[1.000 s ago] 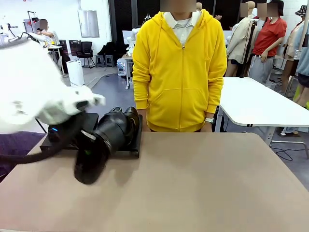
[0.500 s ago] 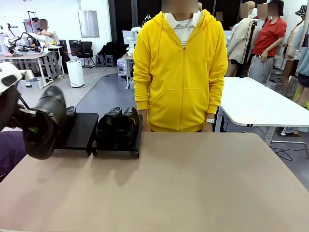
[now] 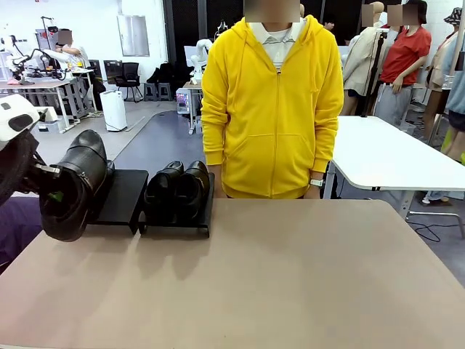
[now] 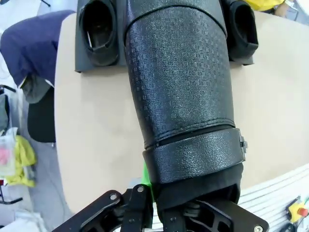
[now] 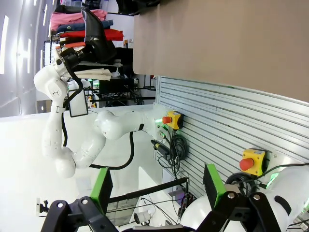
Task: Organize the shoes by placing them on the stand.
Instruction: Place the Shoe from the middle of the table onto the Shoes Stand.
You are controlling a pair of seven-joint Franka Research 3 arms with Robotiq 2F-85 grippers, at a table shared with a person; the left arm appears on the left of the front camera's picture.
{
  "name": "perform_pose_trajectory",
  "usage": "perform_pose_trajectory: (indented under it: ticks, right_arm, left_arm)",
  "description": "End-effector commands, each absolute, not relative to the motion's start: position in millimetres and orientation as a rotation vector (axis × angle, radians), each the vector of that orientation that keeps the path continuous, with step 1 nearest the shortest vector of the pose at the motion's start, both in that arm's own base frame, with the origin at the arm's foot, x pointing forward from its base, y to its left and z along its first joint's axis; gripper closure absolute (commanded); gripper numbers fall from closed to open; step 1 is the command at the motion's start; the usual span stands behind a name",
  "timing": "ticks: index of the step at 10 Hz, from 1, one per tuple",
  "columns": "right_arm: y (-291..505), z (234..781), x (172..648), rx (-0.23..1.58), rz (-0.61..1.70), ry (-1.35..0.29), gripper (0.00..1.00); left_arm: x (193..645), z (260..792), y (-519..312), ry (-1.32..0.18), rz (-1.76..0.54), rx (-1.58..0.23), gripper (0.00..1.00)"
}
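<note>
My left gripper (image 3: 49, 190) is shut on the heel end of a black shoe (image 3: 75, 184), holding it in the air over the table's left edge, just in front of the left stand (image 3: 123, 195). In the left wrist view the held shoe (image 4: 178, 87) runs up from my gripper (image 4: 155, 205) toward the stand (image 4: 82, 66), where another shoe (image 4: 98, 30) sits on its left half. The right stand (image 3: 203, 214) carries a pair of shoes (image 3: 179, 189). My right gripper (image 5: 157, 188) hangs open and empty beside the table (image 5: 217, 38).
A person in a yellow hoodie (image 3: 272, 109) stands at the far edge behind the table (image 3: 290, 276), hands down. Both stands sit at the far left. A white table (image 3: 392, 156) stands behind on the right.
My left arm carried the shoe from in front of the right stand over to the left, then nudged it slightly toward the left stand. The right gripper stayed open.
</note>
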State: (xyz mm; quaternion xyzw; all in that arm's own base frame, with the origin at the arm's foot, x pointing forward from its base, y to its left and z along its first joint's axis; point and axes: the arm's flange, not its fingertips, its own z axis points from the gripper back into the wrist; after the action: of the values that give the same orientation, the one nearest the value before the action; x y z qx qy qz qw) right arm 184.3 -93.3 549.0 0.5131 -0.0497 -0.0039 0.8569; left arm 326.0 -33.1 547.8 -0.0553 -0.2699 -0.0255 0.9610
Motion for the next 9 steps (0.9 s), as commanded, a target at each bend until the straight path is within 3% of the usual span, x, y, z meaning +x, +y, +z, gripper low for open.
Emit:
perform_pose_trajectory:
  ticks: [1,3,5,9]
  right_arm:
    - [-91.7,553.8,186.0,1.097,0.015,-0.126,0.0]
    - [-91.7,553.8,186.0,1.097,0.015,-0.126,0.0]
    - [-91.7,553.8,186.0,1.097,0.015,-0.126,0.0]
    - [-91.7,553.8,186.0,1.097,0.015,-0.126,0.0]
  left_arm:
    - [328.3,545.5,-31.2,-0.543,-0.046,-0.114,1.0]
    - [399.2,570.5,-12.3,-0.354,-0.268,-0.131,1.0]
    - [467.1,580.3,-4.1,-0.343,-0.376,-0.126,1.0]
    - [567.4,543.5,-1.7,-0.257,-0.204,-0.24,1.0]
